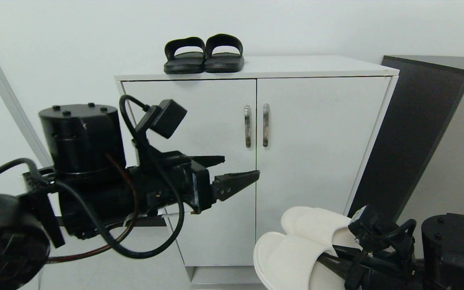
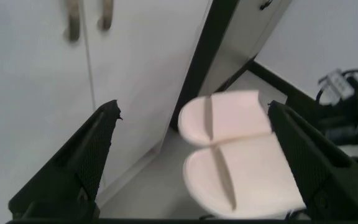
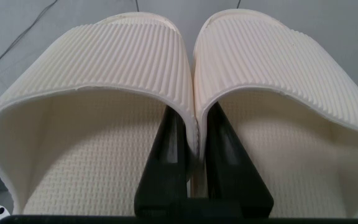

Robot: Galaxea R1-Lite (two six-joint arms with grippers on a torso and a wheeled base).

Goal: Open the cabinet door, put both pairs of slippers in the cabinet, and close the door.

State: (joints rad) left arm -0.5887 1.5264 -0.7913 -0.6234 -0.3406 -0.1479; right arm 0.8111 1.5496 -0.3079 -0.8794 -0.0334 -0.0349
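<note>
A white two-door cabinet (image 1: 224,121) stands ahead with both doors shut and two metal handles (image 1: 256,125) at the middle. A pair of black slippers (image 1: 204,54) sits on its top. My left gripper (image 1: 236,169) hangs open in front of the left door, below the handles, with nothing between its fingers (image 2: 86,162). My right gripper (image 3: 194,155) is low at the front right, shut on the inner edges of a pair of white slippers (image 1: 300,245), held side by side (image 3: 185,112). The white slippers (image 2: 235,155) also lie beyond the left gripper's open fingers.
A dark grey cabinet (image 1: 429,133) stands right beside the white one. A plain white wall lies behind, and a slanted white rail (image 1: 6,92) runs at the far left. Pale floor shows below the cabinet.
</note>
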